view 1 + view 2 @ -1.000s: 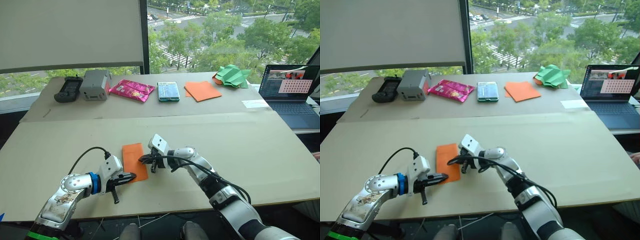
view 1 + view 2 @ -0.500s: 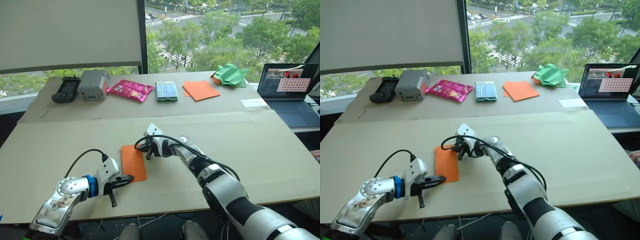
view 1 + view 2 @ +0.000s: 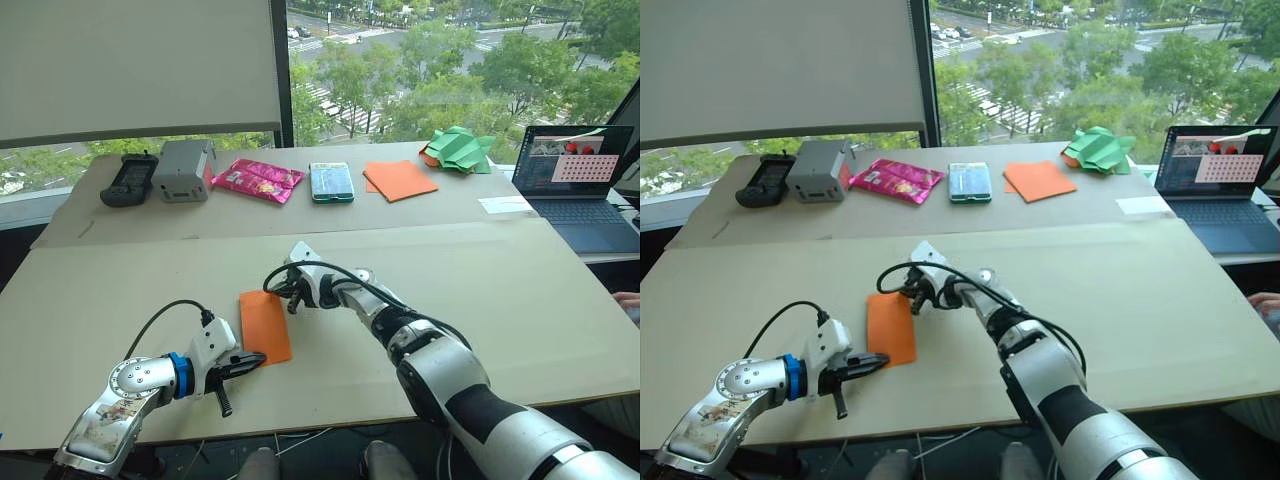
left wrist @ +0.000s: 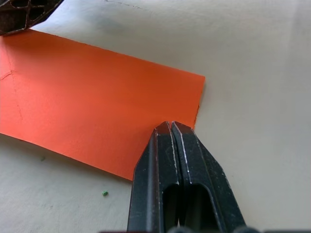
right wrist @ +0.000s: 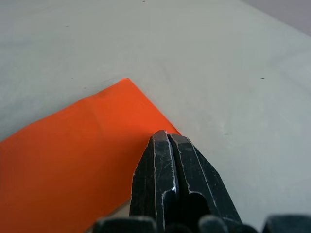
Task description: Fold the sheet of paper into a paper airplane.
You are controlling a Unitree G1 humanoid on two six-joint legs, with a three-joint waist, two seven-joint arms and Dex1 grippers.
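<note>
On the bench (image 3: 520, 300) we see the sheet of paper (image 3: 264, 326) lying flat. Our left gripper (image 3: 252, 361) presses its near corner, jaws closed tight. Our right gripper (image 3: 281, 291) presses the far corner, jaws closed too.

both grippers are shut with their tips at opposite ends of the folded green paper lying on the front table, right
Not quite: the paper is bright orange, not green. The left eye view shows the folded orange sheet of paper flat on the front table, with the shut left gripper at its near end and the shut right gripper at its far end. The green paper is a crumpled heap on the back table.
</note>
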